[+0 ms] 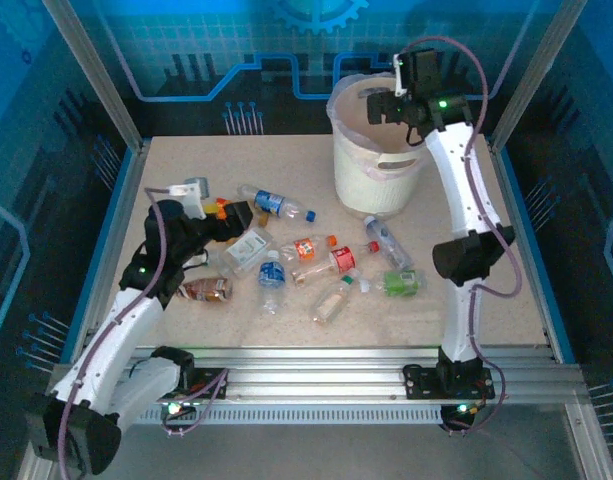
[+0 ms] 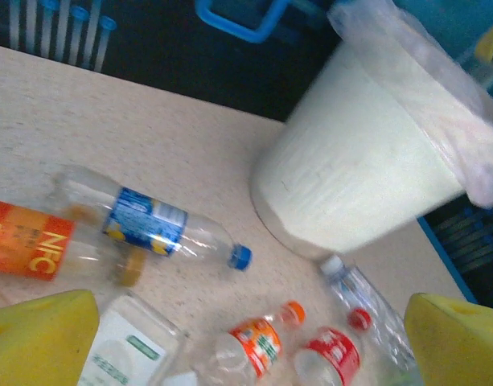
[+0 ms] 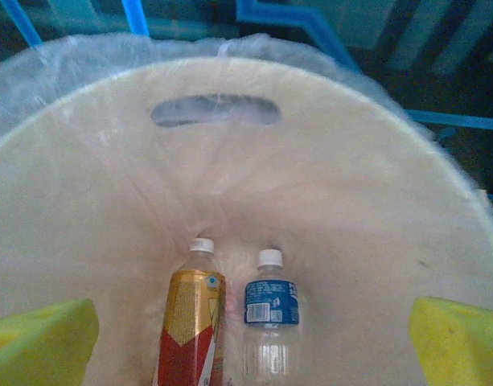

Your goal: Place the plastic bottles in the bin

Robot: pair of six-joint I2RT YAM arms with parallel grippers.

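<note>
Gold-red bottle [image 3: 191, 330], blue-labelled clear bottle [image 3: 271, 322], both white-capped, in translucent bin [image 3: 351, 185]

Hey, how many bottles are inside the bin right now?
2. On the floor of the bin, a gold-and-red bottle lies beside a clear blue-labelled bottle on its right in the right wrist view. Others may be hidden below that view's edge.

Bottom edge cuts off 2 bottles [image 3: 270, 322] inside the bin [image 3: 351, 201].
</note>
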